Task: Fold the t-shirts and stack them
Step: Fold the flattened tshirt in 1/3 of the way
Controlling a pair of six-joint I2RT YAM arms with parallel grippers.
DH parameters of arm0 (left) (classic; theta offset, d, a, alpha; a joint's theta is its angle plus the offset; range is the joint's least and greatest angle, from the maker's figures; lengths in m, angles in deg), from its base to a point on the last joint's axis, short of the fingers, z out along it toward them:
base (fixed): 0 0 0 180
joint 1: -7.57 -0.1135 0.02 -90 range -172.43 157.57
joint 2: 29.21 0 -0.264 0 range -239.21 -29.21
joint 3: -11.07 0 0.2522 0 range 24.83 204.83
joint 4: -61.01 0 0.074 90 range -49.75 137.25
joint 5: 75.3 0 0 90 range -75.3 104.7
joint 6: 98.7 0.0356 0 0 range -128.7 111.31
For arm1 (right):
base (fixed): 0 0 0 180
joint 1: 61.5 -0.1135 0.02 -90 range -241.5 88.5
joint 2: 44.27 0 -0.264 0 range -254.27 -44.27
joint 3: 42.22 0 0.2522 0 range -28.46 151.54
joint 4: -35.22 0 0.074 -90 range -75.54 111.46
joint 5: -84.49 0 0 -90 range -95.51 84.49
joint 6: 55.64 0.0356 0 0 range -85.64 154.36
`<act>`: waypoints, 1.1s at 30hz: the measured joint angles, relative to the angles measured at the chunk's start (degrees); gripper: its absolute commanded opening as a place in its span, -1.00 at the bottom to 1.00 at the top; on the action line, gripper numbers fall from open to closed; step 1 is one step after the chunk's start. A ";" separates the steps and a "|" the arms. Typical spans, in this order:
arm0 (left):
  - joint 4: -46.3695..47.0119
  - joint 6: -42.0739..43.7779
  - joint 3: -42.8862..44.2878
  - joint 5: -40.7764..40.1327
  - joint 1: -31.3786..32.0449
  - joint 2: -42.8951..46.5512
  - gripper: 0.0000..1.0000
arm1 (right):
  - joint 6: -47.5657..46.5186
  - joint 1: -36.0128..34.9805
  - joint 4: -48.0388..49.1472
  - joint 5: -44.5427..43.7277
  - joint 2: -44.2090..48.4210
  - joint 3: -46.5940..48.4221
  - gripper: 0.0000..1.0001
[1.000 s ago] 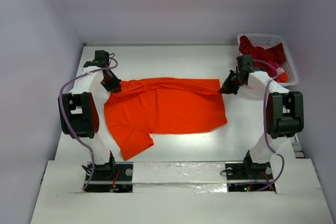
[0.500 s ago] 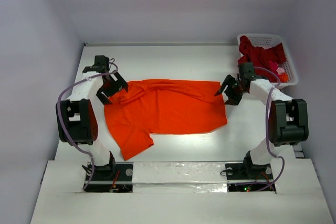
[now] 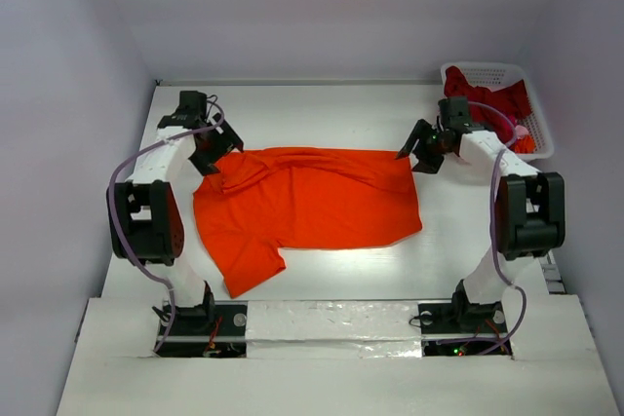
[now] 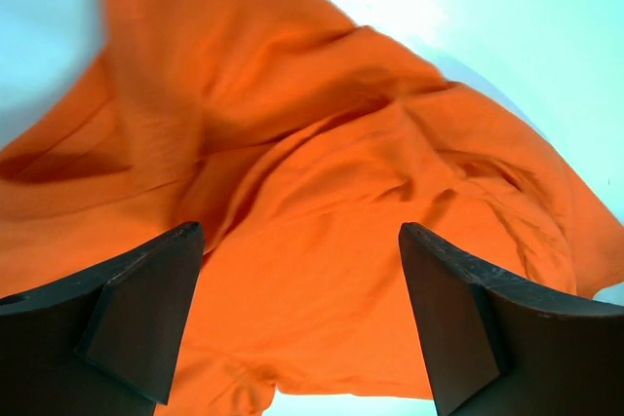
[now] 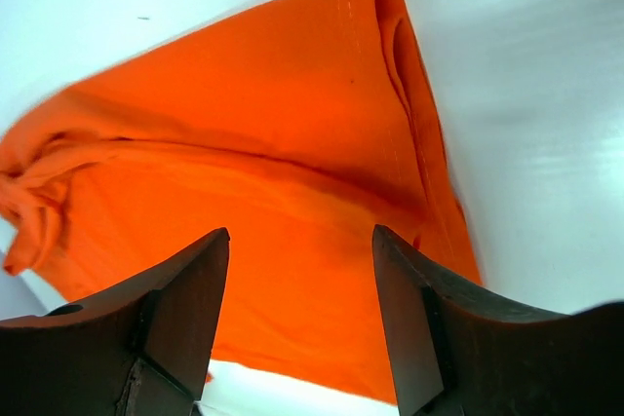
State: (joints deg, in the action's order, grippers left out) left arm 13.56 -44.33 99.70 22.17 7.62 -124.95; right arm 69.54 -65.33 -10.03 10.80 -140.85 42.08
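Standing by the table (image 3: 322,109), taking the orange-red t-shirt (image 3: 307,204) as my mark; it lies spread across the middle of the table, long side running left to right, one sleeve (image 3: 249,265) jutting toward the arm bases at its near-left corner; cloth mostly flat, rumpled and bunched at its far-left corner, with a soft ridge running along its far edge.

Left claw (image 3: 216,151) sits over the shirt's far-left corner, jaws spread wide, nothing between them; seen from the left wrist, both dark fingers (image 4: 136,309) stand well apart with the creased orange cloth below them; whether the tips touch the cloth, I cannot tell.

Right claw (image 3: 414,155) hangs at the shirt's far-right corner, only partly open and holding nothing; the right wrist view shows its fingers (image 5: 175,319) apart over the hemmed corner, where the edge is doubled into a narrow fold.

White lattice basket (image 3: 487,69) stands beyond the shirt's far-right corner, well apart from it, at the table's far right; dark red shirts (image 3: 487,99) heaped inside it, a bit of pink (image 3: 520,131) showing among them.
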 measured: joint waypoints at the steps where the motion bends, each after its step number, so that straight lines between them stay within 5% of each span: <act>1: 0.66 -0.02 0.35 0.07 0.66 -0.90 0.52 | -0.74 -0.33 -0.04 0.02 -1.53 0.74 0.29; 11: 4.33 2.82 5.01 -4.33 10.84 -7.52 0.43 | -5.92 -10.84 -4.04 -6.27 -11.32 7.15 0.19; 17: 4.33 4.79 5.01 -9.27 10.71 -8.41 0.42 | -7.96 -15.89 -5.53 -9.68 -12.46 12.98 0.19; 33: 6.36 5.77 5.01 -11.85 10.71 -12.52 0.38 | -9.09 -16.04 -6.99 -13.44 -16.06 16.17 0.18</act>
State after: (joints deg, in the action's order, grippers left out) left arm 19.92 -38.56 104.71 10.32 18.33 -137.48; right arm 60.45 -81.38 -17.02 -2.64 -156.91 58.25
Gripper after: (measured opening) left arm 0.709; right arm 0.591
